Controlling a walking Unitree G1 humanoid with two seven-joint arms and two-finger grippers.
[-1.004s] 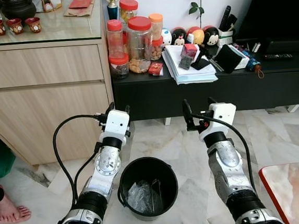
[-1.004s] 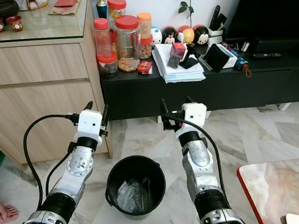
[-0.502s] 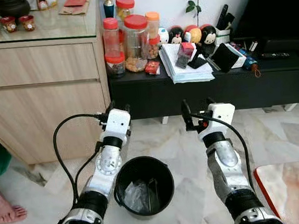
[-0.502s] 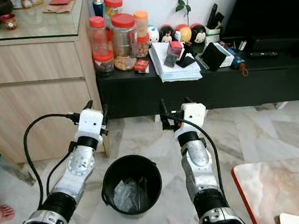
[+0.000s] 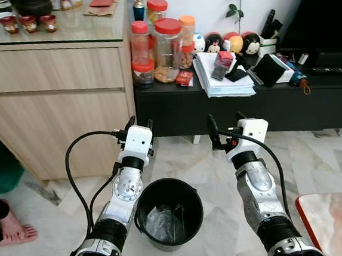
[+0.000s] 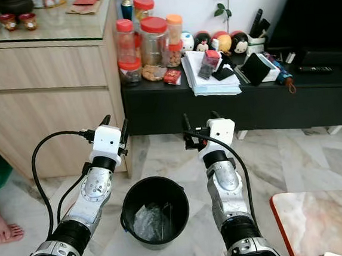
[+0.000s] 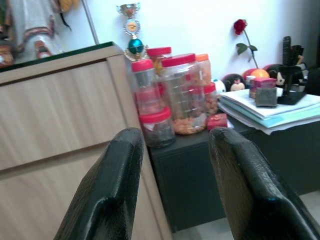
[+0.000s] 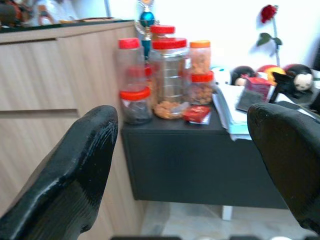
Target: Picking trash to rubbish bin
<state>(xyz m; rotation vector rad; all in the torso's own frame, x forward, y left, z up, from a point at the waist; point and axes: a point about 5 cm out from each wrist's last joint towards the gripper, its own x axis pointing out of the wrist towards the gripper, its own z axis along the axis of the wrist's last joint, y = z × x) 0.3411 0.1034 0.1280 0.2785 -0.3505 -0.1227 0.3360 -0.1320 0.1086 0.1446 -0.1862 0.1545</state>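
Note:
A black rubbish bin (image 5: 165,181) stands on the marble floor between my two arms, with crumpled clear plastic (image 5: 161,223) lying in its bottom. My left gripper (image 5: 138,123) is raised just above and left of the bin, open and empty. My right gripper (image 5: 224,123) hangs above and right of the bin, also open with nothing held. In the left wrist view the black fingers (image 7: 107,190) stand apart. In the right wrist view the fingers (image 8: 70,170) are spread wider still. Both grippers face the low black console.
A wooden cabinet (image 5: 55,102) stands at the left. A low black console (image 5: 247,106) ahead carries red-lidded jars (image 5: 168,41) and a paper stack (image 5: 224,81). A person's bare foot (image 5: 12,229) rests at far left. A red-edged marble tabletop (image 5: 341,221) juts in at bottom right.
The camera has swung a little, so the whole scene has shifted. Both arms keep the same raised pose over the bin, fingers still apart.

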